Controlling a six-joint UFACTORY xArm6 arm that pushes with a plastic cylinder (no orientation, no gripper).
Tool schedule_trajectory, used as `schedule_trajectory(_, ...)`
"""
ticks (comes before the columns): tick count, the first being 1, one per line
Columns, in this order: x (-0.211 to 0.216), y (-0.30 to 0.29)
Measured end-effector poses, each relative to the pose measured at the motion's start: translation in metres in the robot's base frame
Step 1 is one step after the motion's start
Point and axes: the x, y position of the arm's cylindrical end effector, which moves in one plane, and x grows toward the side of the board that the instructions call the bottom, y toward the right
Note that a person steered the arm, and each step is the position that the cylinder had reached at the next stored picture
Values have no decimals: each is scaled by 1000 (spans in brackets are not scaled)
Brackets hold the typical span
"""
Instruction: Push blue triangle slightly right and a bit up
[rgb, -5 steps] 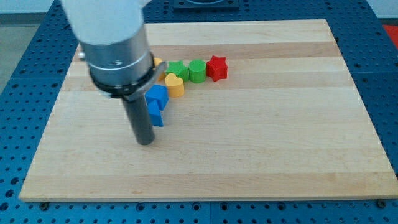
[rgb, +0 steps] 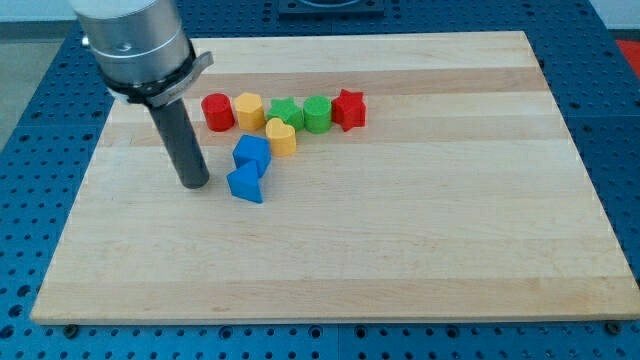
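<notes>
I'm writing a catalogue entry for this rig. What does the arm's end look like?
A wide, shiny silver-grey cylinder with a darker band and a small flange at its base. From it hangs a straight, dark grey, round rod, smooth and unmarked, ending at my tip. No cables or labels show.

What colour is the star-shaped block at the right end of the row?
Red star, camera view.

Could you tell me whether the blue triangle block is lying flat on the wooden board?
Flat: the blue triangle block rests on the wooden board, my tip just left.
</notes>
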Motion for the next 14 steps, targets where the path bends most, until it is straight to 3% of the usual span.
schedule_trajectory(2,22,2)
schedule_trajectory(5,-6,31)
schedule_trajectory(10,11,72)
schedule_trajectory(11,36,51)
schedule_trajectory(12,68,62)
schedule_trajectory(14,57,126)
